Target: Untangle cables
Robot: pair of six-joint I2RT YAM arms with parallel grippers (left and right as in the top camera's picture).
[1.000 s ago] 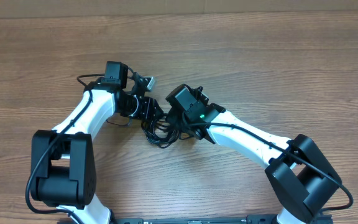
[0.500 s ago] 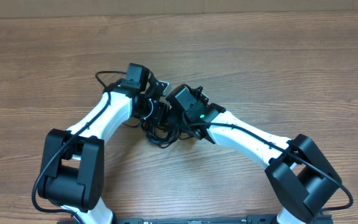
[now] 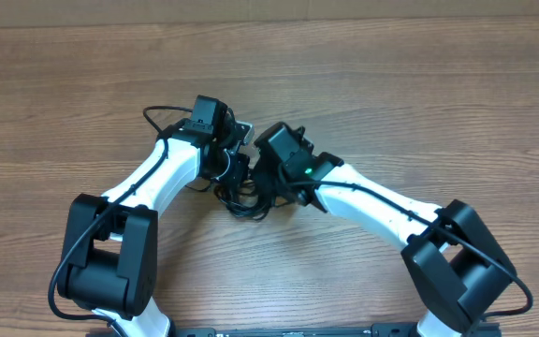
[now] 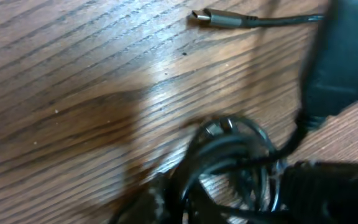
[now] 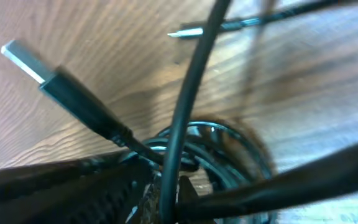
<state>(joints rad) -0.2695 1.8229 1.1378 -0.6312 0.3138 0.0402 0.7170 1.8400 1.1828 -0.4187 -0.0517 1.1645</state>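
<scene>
The cables (image 3: 247, 200) lie as a black tangle of thin cords on the wooden table, between my two grippers. My left gripper (image 3: 237, 172) is pressed into the tangle's left side. In the left wrist view its jaws (image 4: 179, 206) are shut on the coiled cables (image 4: 229, 146), and a loose small plug (image 4: 219, 17) lies beyond on the wood. My right gripper (image 3: 263, 183) meets the tangle from the right, shut (image 5: 179, 194) on a strand (image 5: 191, 93) that runs up out of it. A silver-tipped USB plug (image 5: 27, 59) sticks out to the left.
The wood-grain table (image 3: 419, 84) stretches all around the tangle. Both white arms (image 3: 157, 178) reach in from the near edge, and their thicker black arm cable (image 3: 152, 117) loops behind the left wrist.
My left gripper moved right into the tangle and then closed on it. The right gripper stayed shut and shifted slightly, drawing the tangle tighter.
</scene>
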